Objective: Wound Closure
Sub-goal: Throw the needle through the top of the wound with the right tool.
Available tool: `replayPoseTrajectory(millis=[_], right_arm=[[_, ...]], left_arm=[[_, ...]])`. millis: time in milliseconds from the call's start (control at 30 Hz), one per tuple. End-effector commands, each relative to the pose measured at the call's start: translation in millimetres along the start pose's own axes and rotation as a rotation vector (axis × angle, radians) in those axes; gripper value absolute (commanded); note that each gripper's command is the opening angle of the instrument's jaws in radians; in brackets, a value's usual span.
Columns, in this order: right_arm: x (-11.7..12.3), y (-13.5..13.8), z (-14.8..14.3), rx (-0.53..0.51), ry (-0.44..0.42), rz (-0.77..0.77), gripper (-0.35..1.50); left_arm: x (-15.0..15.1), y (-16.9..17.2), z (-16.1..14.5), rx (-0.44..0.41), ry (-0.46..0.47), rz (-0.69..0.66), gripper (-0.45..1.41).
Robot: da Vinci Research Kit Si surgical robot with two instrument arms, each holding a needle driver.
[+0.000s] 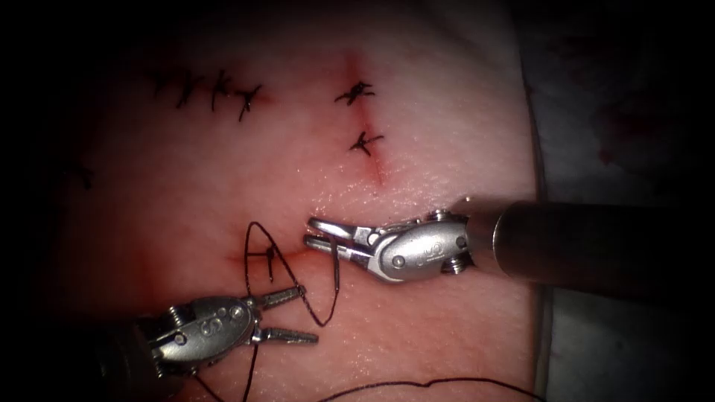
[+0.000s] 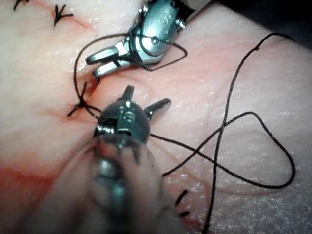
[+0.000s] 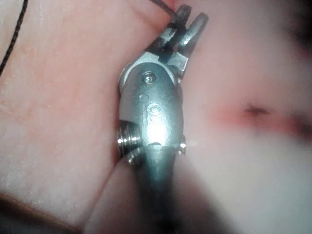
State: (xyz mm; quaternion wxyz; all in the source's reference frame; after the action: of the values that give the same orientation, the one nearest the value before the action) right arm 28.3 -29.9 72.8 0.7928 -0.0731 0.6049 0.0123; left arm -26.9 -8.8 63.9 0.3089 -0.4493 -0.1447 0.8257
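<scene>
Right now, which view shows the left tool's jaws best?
The endoscope view: the left tool lies side-on, jaws apart, holding nothing. The left wrist view shows them from behind, spread. The right wrist view shows the right tool.

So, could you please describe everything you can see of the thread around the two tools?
The thread is thin, dark and limp. It rises from behind the left tool past a knot at the cut, loops over the tissue and hangs in a long loop passing between the open jaws of the right tool. The upper jaw of the left tool, also open, touches it. More slack curls across the tissue in the left wrist view. Neither tool grips it.
</scene>
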Motion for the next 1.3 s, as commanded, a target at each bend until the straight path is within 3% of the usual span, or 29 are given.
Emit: replayPoseTrajectory(millis=[33, 467, 767, 1133, 1300], right_arm=[[-0.6, -0.4, 0.9, 0.017, -0.012, 0.004, -0.35], [-1.7, -2.6, 1.5, 0.160, -0.125, -0.025, -0.35], [-3.4, -4.1, 2.0, 0.255, -0.232, 0.055, -0.35], [-5.5, -6.9, 1.6, 0.319, -0.297, 0.142, -0.35], [-5.9, -7.1, -0.4, 0.277, -0.292, 0.124, -0.35]], left_arm=[[-0.2, -0.2, 0.8, 0.000, 0.000, 0.002, 0.19], [-0.6, -0.4, 0.9, 0.006, -0.023, 0.006, 0.22], [-0.9, -0.3, 1.0, 0.008, -0.045, 0.010, 0.22], [-1.0, -0.3, 0.8, 0.009, -0.058, 0.012, 0.22], [-1.1, -0.3, 0.7, 0.007, -0.061, 0.013, 0.22]])
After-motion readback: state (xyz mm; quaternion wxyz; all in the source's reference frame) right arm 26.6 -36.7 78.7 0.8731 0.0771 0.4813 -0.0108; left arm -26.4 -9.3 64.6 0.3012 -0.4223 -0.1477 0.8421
